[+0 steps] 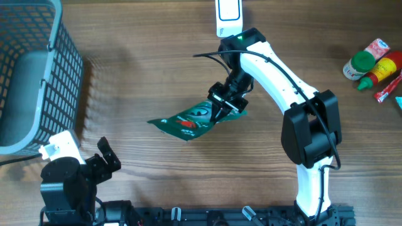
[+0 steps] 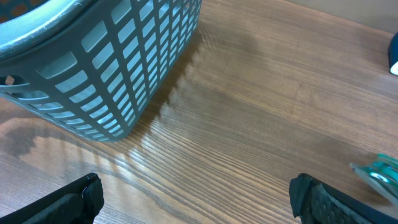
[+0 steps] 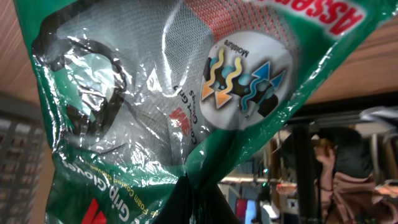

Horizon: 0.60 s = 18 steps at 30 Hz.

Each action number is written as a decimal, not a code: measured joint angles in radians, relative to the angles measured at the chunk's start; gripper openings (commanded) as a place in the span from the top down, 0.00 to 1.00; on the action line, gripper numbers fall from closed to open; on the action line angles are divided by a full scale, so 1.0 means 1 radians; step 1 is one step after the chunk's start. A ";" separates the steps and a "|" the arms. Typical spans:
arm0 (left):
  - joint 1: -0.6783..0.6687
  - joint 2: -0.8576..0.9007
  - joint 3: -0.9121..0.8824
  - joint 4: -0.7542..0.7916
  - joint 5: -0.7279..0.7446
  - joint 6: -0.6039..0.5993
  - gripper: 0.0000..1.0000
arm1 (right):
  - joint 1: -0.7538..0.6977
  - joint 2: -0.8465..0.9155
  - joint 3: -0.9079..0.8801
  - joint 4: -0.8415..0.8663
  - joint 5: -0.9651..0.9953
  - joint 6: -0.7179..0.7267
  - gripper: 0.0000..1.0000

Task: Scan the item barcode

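One end of glove packet (image 1: 188, 121) clamped in right jaws, long axis trailing left; scanner (image 1: 228, 16) just beyond; left jaws wide, far off.

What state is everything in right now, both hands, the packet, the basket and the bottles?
left hand, open and empty.
right hand, shut on the green packet.
green packet, crinkled, pinched at one edge.
basket, upright.
bottles, one upright, one lying on its side, caps on.
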State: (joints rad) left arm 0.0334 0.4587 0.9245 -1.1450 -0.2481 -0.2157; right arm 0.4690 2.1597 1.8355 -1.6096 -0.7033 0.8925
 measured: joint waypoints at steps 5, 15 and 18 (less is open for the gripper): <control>0.000 0.000 0.000 0.000 0.000 0.000 0.00 | 0.000 0.000 0.000 0.001 -0.075 0.108 0.96; 0.000 0.000 0.000 0.000 0.000 0.000 0.00 | 0.000 0.000 0.000 0.001 -0.412 0.111 0.96; 0.000 0.000 0.000 0.000 0.000 0.000 0.00 | 0.000 0.000 0.000 0.001 -0.494 0.092 0.95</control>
State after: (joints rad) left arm 0.0334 0.4587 0.9245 -1.1450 -0.2481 -0.2157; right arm 0.4694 2.1597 1.8355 -1.6089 -1.1976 0.9848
